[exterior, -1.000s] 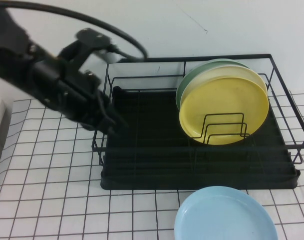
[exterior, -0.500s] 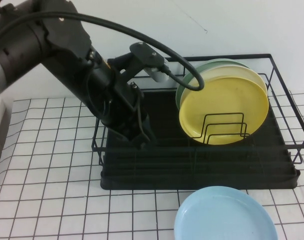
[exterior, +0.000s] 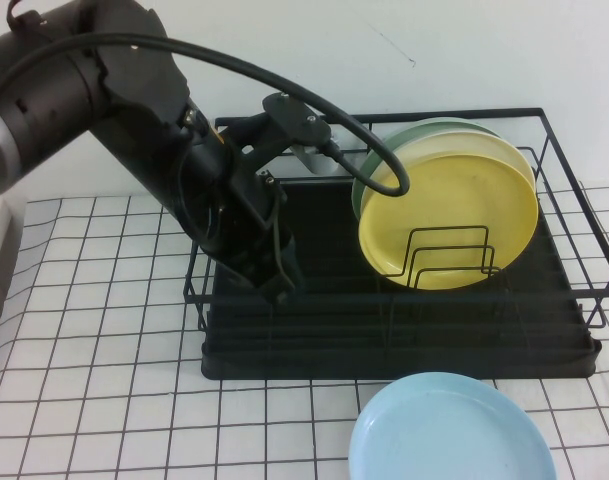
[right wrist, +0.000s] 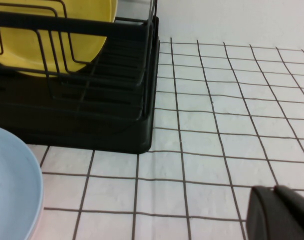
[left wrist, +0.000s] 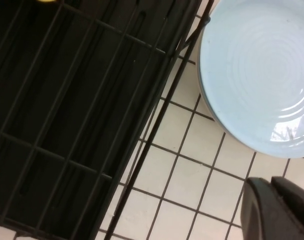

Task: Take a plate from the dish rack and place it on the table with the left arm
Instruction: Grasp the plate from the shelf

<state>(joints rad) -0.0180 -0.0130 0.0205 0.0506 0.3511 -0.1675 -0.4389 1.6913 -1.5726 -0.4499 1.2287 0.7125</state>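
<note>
- The table (exterior: 94,400) is covered by a white cloth printed with a thin black square grid.
- The dish rack (exterior: 284,340), a big black wire frame on a black tray base, sits on the table toward the far side.
- The left arm (exterior: 114,120), bulky and black with a thick cable looping off it, reaches down over the left part of the rack.
- Three plates stand on edge in the right half of the rack, leaning together behind low wire dividers: the yellow plate (exterior: 449,215) in front, a cream plate (exterior: 424,150) just behind it, and a green plate (exterior: 379,165) at the back.
- A light blue plate (exterior: 449,430) lies flat on the table just in front of the rack, near its right end.
- The left hand (exterior: 274,283) hangs over the rack's empty left half, its fingers pressed together and holding nothing, well apart from the yellow plate.
- The right hand (right wrist: 279,212) shows only as a dark corner low above the table to the right of the rack; I cannot tell whether it is spread or closed.
</note>
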